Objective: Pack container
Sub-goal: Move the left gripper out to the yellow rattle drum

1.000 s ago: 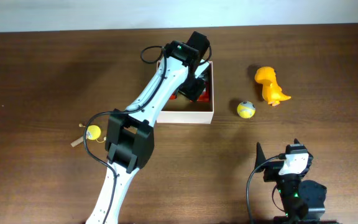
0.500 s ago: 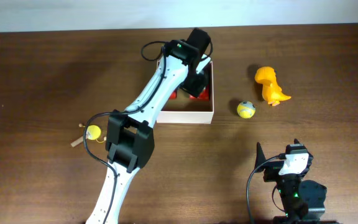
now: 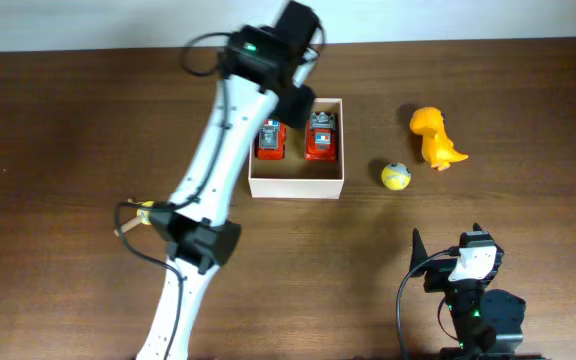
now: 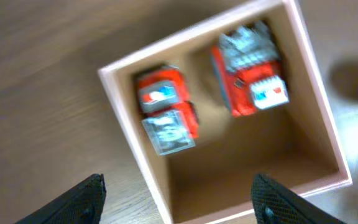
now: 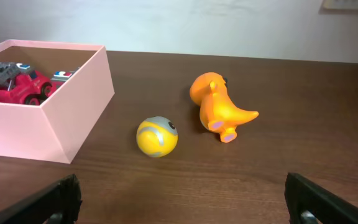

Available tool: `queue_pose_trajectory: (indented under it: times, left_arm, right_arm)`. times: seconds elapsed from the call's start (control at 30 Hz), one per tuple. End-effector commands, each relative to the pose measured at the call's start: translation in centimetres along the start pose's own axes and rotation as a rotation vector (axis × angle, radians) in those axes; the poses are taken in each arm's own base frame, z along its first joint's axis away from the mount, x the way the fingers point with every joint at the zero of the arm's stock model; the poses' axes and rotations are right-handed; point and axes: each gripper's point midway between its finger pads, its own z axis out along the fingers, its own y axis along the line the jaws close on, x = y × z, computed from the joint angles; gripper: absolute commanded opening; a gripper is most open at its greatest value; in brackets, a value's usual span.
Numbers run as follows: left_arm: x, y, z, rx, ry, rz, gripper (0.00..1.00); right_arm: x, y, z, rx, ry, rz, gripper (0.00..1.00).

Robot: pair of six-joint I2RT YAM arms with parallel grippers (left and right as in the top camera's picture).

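The container (image 3: 294,178), a shallow white-walled box with a tan inside, sits at the table's middle back. Two red toy cars (image 3: 271,139) (image 3: 321,136) lie side by side in its far half. My left gripper (image 3: 301,98) is open and empty, raised above the container's far edge. In the left wrist view its fingers (image 4: 178,186) straddle the container's wall (image 4: 124,124), with both cars (image 4: 165,109) (image 4: 248,71) below. My right gripper (image 3: 448,240) is open and empty near the front edge. Its wrist view shows the open fingers (image 5: 182,186) and the container (image 5: 42,130).
A yellow ball (image 3: 396,176) (image 5: 157,137) lies just right of the container. An orange dinosaur toy (image 3: 436,138) (image 5: 219,106) lies further right and back. A small yellow toy on a stick (image 3: 148,212) lies at the left, partly under my left arm.
My left gripper has lifted out of the container and moved back and left. The right-hand red car it hovered over now lies uncovered in the container. The right arm has not moved.
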Motion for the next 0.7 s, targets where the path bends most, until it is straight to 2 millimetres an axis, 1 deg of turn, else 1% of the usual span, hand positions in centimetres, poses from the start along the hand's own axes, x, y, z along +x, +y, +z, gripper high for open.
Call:
queue_pose_trajectory:
  times: [0.0,0.13,0.23,0.27,0.33,0.4,0.47,0.5,0.57,0.63,0.67]
  left_arm:
    - [-0.5,6.4,-4.4,-0.036,-0.099,-0.302,0.77]
    - [0.2,12.4,-7.8,-0.078,-0.167,-0.427,0.77]
    - [1.1,15.4,-10.3,-0.1,-0.212,-0.46,0.78]
    - [1.5,16.2,-11.5,-0.11,-0.231,-0.466,0.78]
    - [2.3,17.1,-13.5,-0.125,-0.257,-0.478,0.8]
    - [3.5,17.6,-15.5,-0.137,-0.269,-0.484,0.82]
    - [5.1,17.6,-16.7,-0.146,-0.251,-0.475,0.82]
    - [6.1,17.5,-17.0,-0.148,-0.232,-0.468,0.82]
    - [8.3,17.2,-16.9,-0.164,-0.17,-0.464,0.83]
    - [11.0,16.7,-16.1,-0.175,-0.083,-0.445,0.84]
    - [12.4,16.3,-15.4,-0.173,-0.032,-0.429,0.86]
  right_arm:
    - [0.1,0.3,0.0,-0.013,-0.003,-0.008,0.99]
    - [0.1,0.3,0.0,-0.013,-0.003,-0.008,0.99]
    - [0.1,0.3,0.0,-0.013,-0.004,-0.008,0.99]
    - [0.1,0.3,0.0,-0.013,-0.004,-0.008,0.99]
    - [0.1,0.3,0.0,-0.013,-0.004,-0.007,0.98]
    - [0.1,0.3,0.0,-0.013,-0.003,-0.007,0.99]
    - [0.1,0.3,0.0,-0.013,-0.003,-0.008,0.99]
    - [0.1,0.3,0.0,-0.013,-0.004,-0.008,0.99]
    - [0.1,0.3,0.0,-0.013,-0.004,-0.008,0.99]
    - [0.1,0.3,0.0,-0.013,-0.004,-0.008,0.99]
    - [0.1,0.3,0.0,-0.013,-0.003,-0.008,0.99]
